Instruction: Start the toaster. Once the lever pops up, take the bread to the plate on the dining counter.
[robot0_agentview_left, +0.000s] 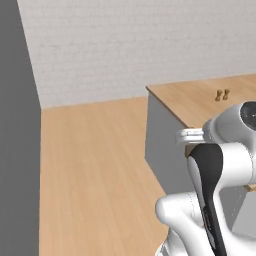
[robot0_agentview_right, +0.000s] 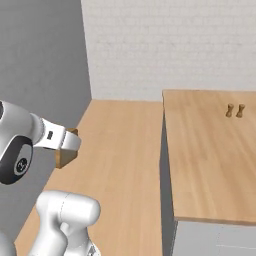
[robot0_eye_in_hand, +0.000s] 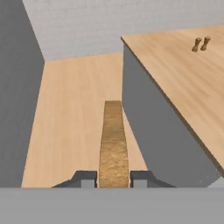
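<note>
Hand (robot0_eye_in_hand: 113, 178) pinching bread (robot0_eye_in_hand: 113, 144) edge-on, long axis pointing straight ahead, beside dining counter (robot0_eye_in_hand: 183, 83).

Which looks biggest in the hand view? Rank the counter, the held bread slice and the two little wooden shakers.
1. Light-wood dining counter.
2. Tan bread slice, edge-on and near the camera, so enlarged.
3. Two small brown wooden shakers, alike; far away.

No legible text, labels, brands or numbers anywhere. The arm (robot0_agentview_right: 20, 145) carries a small round mark on its dark joint cap, too blurred to read. Dining counter (robot0_agentview_right: 210, 160) top unmarked.
</note>
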